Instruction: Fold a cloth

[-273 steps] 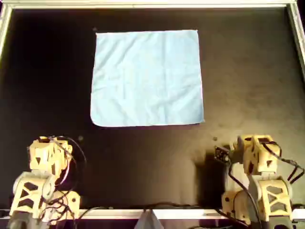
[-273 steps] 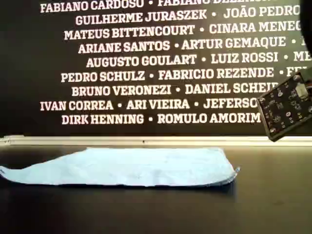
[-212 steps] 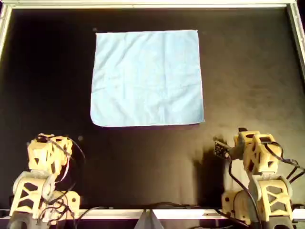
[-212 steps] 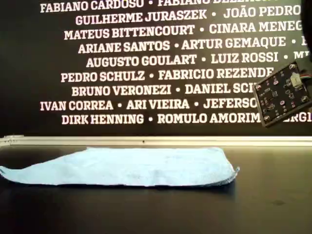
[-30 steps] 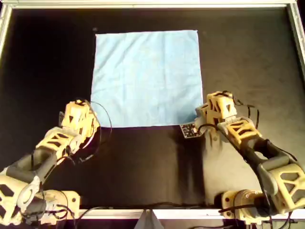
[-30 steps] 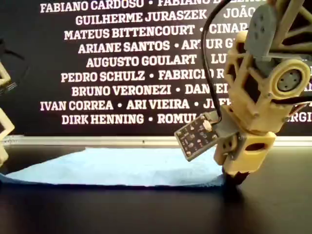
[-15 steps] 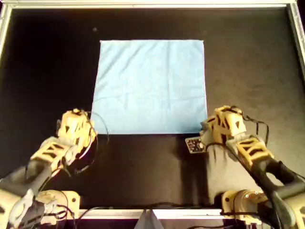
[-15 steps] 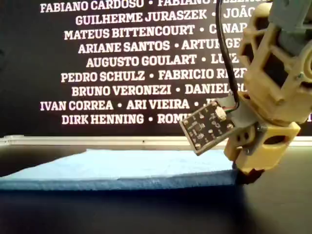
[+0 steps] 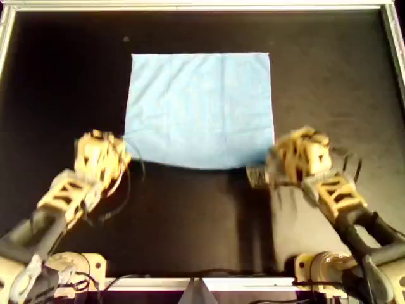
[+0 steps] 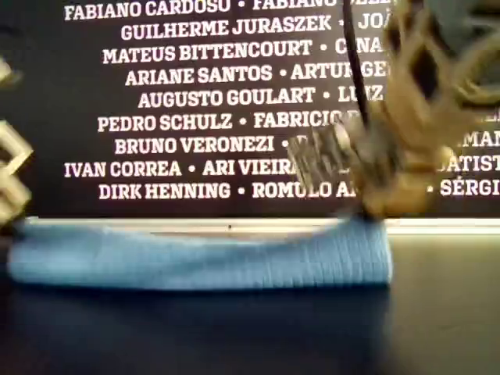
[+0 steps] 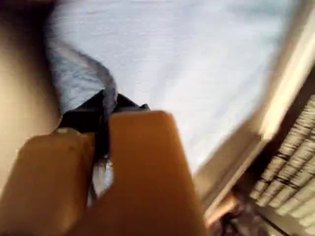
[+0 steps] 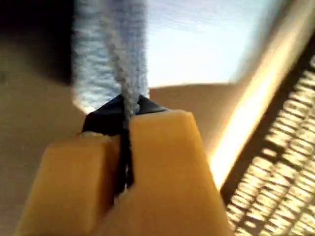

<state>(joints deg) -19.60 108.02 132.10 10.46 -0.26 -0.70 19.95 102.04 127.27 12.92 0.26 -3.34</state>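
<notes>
The light blue cloth [image 9: 199, 107] lies spread on the black table, and its near edge is lifted off the surface [image 10: 195, 258]. My left gripper [image 9: 119, 158] is shut on the near corner at the overhead view's left. The left wrist view shows that corner pinched in the left gripper [image 11: 106, 110], with the cloth [image 11: 197, 59] spreading beyond it. My right gripper [image 9: 273, 163] is shut on the near corner at the overhead view's right. The fabric [image 12: 118, 59] rises straight out of the right gripper [image 12: 125, 110]. In the exterior view the right gripper [image 10: 371, 212] is motion-blurred.
A pale metal rail [image 9: 202, 6] frames the black table [image 9: 329, 82]. A dark wall with white names [image 10: 195, 94] stands behind it. A small circuit board [image 9: 255, 177] hangs off the right wrist. Both arm bases [image 9: 323, 269] sit at the near edge, with loose cables.
Both grippers have risen and moved away from the bases, carrying the cloth's near edge higher off the table. Earlier still, the arms came out from their bases to the near corners.
</notes>
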